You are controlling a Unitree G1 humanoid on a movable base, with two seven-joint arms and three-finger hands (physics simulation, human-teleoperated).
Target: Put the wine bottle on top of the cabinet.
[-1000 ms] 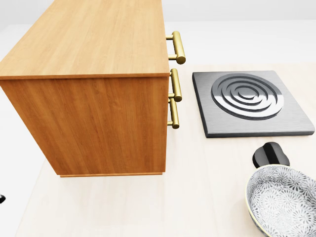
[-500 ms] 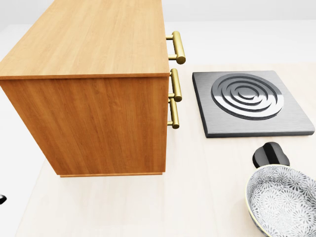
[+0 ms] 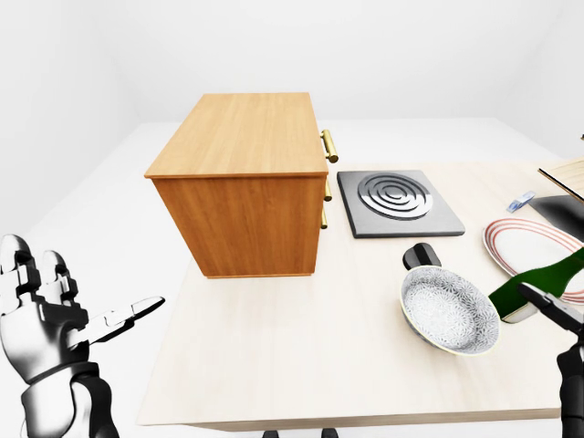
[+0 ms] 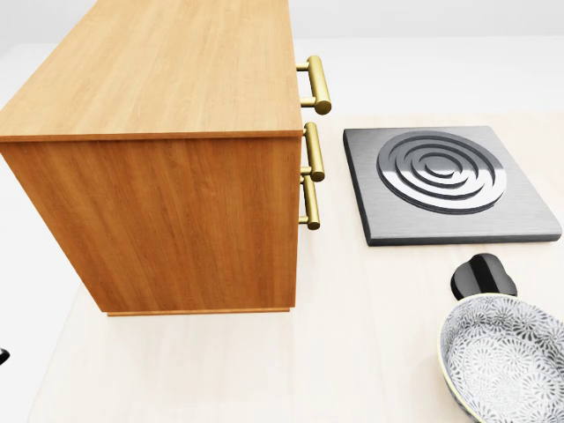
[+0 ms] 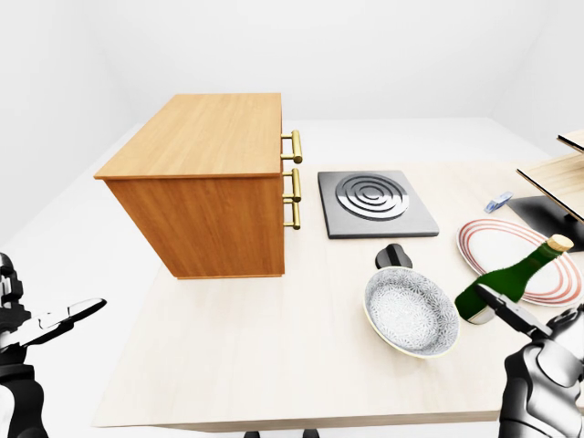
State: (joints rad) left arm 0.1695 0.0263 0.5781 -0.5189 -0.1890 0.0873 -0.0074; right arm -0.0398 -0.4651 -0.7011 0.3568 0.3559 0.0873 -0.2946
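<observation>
A: Left-eye view. The cabinet (image 3: 242, 187) stands on the desk (image 3: 301, 347) toward its left; brass handles (image 3: 329, 146) face right. Just right of it sits a grey hob plate (image 3: 398, 203) with concentric rings. Lower right: a patterned bowl (image 3: 449, 313), a small black knob (image 3: 422, 256) touching its upper rim.

B: And the hands?

A: The left hand (image 3: 50, 315) hangs off the desk at lower left, fingers (image 3: 128, 317) spread and holding nothing. The right hand (image 3: 558, 321) is cut by the right edge; one finger lies over the base of the wine bottle (image 3: 538, 285).

B: Head view?

A: It looks down on the cabinet's top and side, the hob plate, the knob and part of the bowl. No bottle there.

B: Right-eye view?

A: The bottle shows best there: green, gold-capped, tilted with its neck up to the right, lying across the near rim of a red-ringed plate (image 5: 493, 239), right of the bowl. The right hand's fingers (image 5: 506, 312) stand about its base, spread rather than closed round it. The cabinet top is bare wood.
</observation>
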